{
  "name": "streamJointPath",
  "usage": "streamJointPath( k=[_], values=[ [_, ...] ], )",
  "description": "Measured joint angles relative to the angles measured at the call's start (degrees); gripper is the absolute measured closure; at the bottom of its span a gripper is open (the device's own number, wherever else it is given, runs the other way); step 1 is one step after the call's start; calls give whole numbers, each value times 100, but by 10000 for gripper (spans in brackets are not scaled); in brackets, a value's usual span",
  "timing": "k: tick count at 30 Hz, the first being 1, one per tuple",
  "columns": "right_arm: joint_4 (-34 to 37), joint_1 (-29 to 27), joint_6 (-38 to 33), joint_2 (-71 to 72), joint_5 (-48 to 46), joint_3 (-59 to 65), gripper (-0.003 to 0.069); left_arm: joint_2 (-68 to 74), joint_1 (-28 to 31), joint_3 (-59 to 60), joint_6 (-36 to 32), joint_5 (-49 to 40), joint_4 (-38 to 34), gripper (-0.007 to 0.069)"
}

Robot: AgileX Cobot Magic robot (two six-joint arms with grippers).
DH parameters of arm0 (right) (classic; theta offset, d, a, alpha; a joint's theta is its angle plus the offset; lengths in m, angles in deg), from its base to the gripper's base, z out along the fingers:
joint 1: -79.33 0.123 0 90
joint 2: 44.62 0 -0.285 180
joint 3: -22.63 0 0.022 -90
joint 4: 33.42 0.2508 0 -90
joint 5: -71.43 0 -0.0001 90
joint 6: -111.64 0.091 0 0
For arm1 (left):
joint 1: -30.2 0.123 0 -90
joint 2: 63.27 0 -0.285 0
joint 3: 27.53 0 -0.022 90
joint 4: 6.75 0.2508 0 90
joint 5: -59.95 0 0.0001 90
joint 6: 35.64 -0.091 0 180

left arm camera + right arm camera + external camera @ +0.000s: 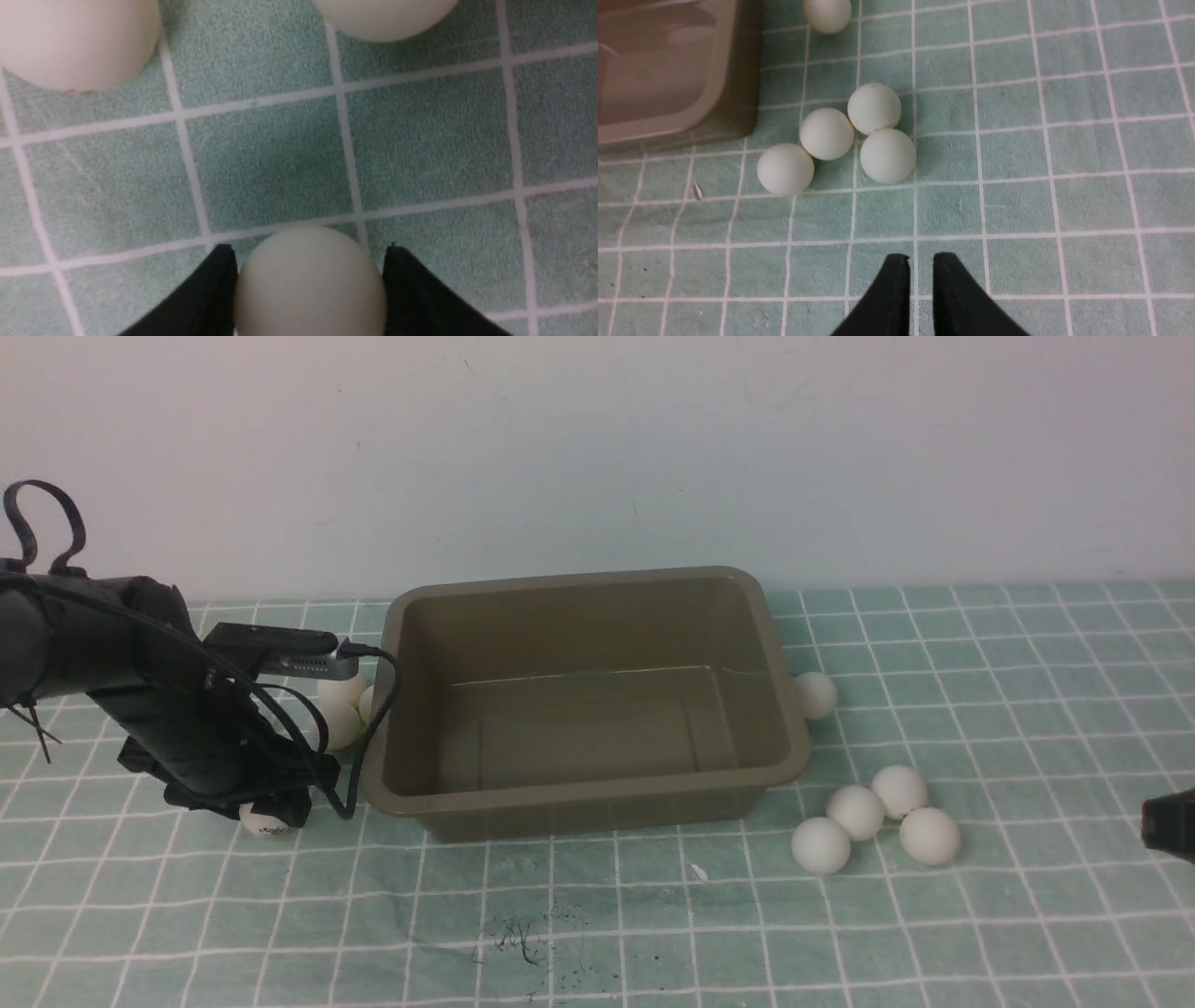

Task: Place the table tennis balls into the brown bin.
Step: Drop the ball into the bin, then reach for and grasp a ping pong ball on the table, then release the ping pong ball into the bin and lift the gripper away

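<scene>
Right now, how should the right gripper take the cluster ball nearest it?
Come straight down on the nearest ball and pinch across its middle, left to right as the front view shows it. A second ball sits against its far side, so only its flanks are free, and the left gap looks tight. The right gripper is barely open, so widen it first.

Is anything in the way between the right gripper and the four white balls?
No. Only bare checked cloth lies between the right gripper and the four balls. The brown bin sits off to the side.
</scene>
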Motion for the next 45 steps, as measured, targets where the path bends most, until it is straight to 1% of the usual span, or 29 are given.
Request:
streamJointPath(
  k=[1,4,5,6,7,8,9,10,11,12,13,16,17,19,21,23,24,25,26,27,28,30,31,34,37,39,41,43,45],
  values=[
    [0,13,-47,-151,18,-48,525,-87,0,-102,0,-225,52,272],
    [47,159,-290,-778,93,-286,405,-491,-30,-481,0,-735,14,272],
    [47,227,-352,-959,112,-362,372,-636,-54,-553,-8,-823,-43,272],
    [57,367,-424,-1285,201,-487,314,-849,-153,-698,-67,-896,-184,272],
    [57,458,-461,-1475,304,-567,283,-968,-235,-764,-142,-934,-357,272],
    [57,545,-477,-1669,386,-615,253,-1067,-334,-812,-234,-935,-476,272],
    [45,643,-488,-1964,569,-711,220,-1165,-508,-848,-418,-906,-781,272],
    [40,660,-493,-1964,597,-727,214,-1175,-539,-854,-452,-906,-781,272],
    [-4,772,-493,-2430,800,-879,165,-1181,-789,-861,-797,-785,-1110,272],
    [-4,772,-493,-2482,821,-900,165,-1172,-852,-861,-835,-776,-1141,272],
    [-33,813,-499,-3014,946,-1106,132,-1003,-1126,-861,-1144,-706,-1426,272],
    [-114,820,-499,-3495,964,-1302,118,-750,-1302,-861,-1253,-618,-1621,268],
    [-137,820,-499,-3701,958,-1373,116,-610,-1357,-861,-1259,-613,-1694,254],
    [-164,820,-493,-4033,959,-1478,113,-493,-1380,-861,-1272,-618,-1706,189],
    [-164,826,-478,-4291,989,-1524,113,-492,-1327,-997,-1235,-764,-1543,121],
    [-158,838,-481,-4465,1064,-1524,121,-559,-1193,-1307,-1045,-1034,-1231,106],
    [-158,838,-481,-4554,1105,-1524,137,-633,-1046,-1486,-830,-1197,-1050,127],
    [-158,838,-481,-4632,1132,-1524,160,-689,-922,-1666,-680,-1364,-873,172],
    [-158,838,-481,-4668,1147,-1524,193,-736,-816,-1767,-571,-1430,-806,196],
    [-158,838,-481,-4712,1128,-1524,264,-837,-570,-1931,-401,-1636,-599,307],
    [-158,838,-481,-4720,1077,-1524,316,-898,-336,-2022,-311,-1748,-496,404],
    [-202,838,-489,-4677,951,-1542,307,-946,15,-2074,-262,-1836,-418,504],
    [-286,838,-496,-4536,760,-1542,299,-952,309,-2086,-245,-1888,-391,571],
    [-255,856,-496,-3928,352,-1542,299,-720,903,-2086,-392,-2009,-415,620],
    [169,991,-522,-3297,290,-1542,299,-343,1042,-2080,-776,-2047,-630,612],
    [550,1239,-715,-3030,428,-1628,299,-28,1028,-2075,-1049,-1989,-883,571],
    [885,1555,-1035,-3063,516,-1907,299,240,963,-2068,-1235,-1794,-1069,498],
    [1014,1767,-1263,-3259,538,-2253,299,443,935,-2068,-1285,-1533,-1115,405],
    [1076,1958,-1457,-3583,528,-2745,291,627,923,-2068,-1288,-1114,-1115,270]
  ],
)
